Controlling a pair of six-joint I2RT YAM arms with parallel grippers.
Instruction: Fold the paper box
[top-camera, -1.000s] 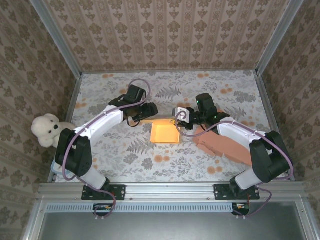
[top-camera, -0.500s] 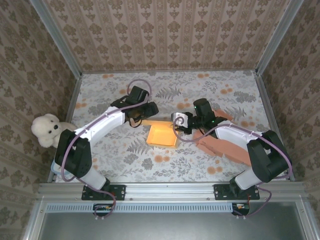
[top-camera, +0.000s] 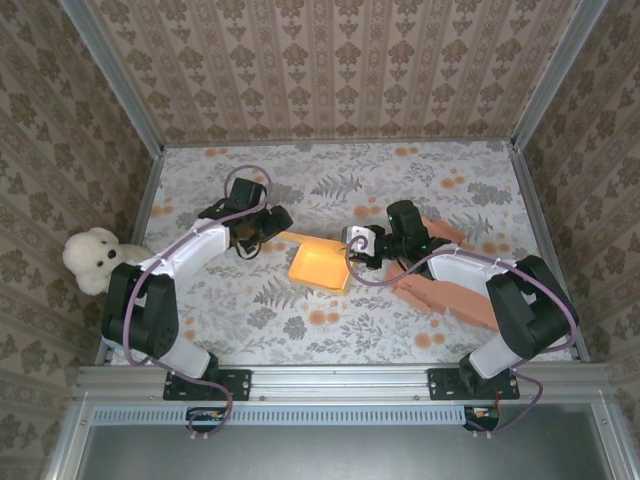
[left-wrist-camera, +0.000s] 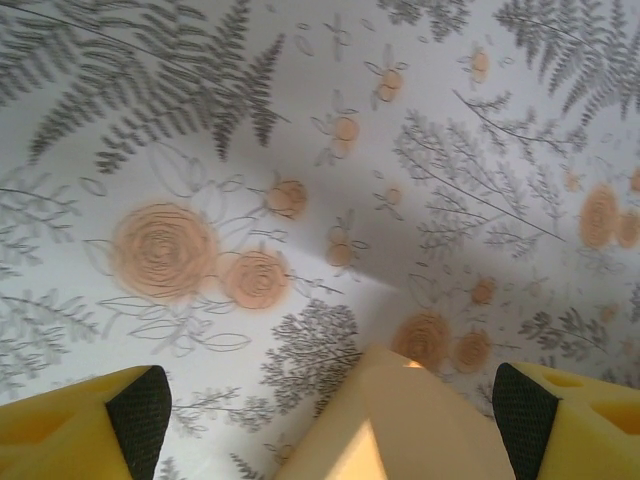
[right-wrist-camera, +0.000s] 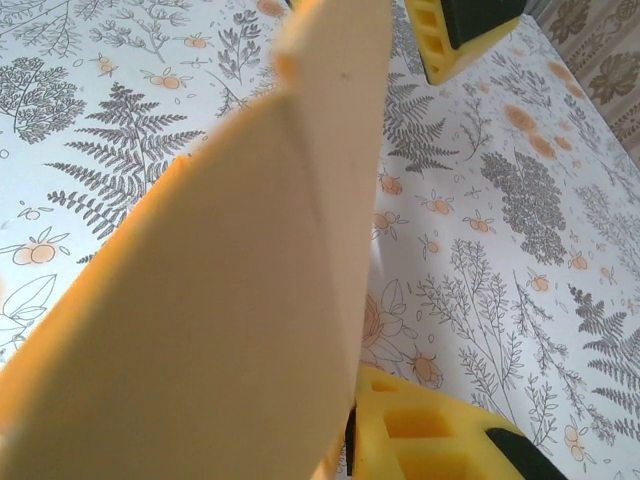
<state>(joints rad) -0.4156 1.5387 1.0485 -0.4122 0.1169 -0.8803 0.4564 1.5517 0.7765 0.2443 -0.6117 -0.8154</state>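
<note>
The orange paper box (top-camera: 320, 266) lies partly folded at the middle of the table. My right gripper (top-camera: 353, 246) is shut on the box's right edge; in the right wrist view a tan box panel (right-wrist-camera: 220, 280) stands upright against my yellow finger (right-wrist-camera: 440, 430). My left gripper (top-camera: 262, 229) is open just left of the box's far-left flap. In the left wrist view a corner of the box (left-wrist-camera: 410, 420) pokes up between the two wide-apart fingers (left-wrist-camera: 130, 410) and touches neither.
A stack of flat brown cardboard blanks (top-camera: 452, 288) lies under my right arm at the right. A white teddy bear (top-camera: 92, 260) sits beyond the table's left rail. Patterned walls close the table on three sides.
My left gripper has opened wider and drawn back to the left, off the box flap. The box has shifted a little left and lower. The right gripper keeps its hold.
</note>
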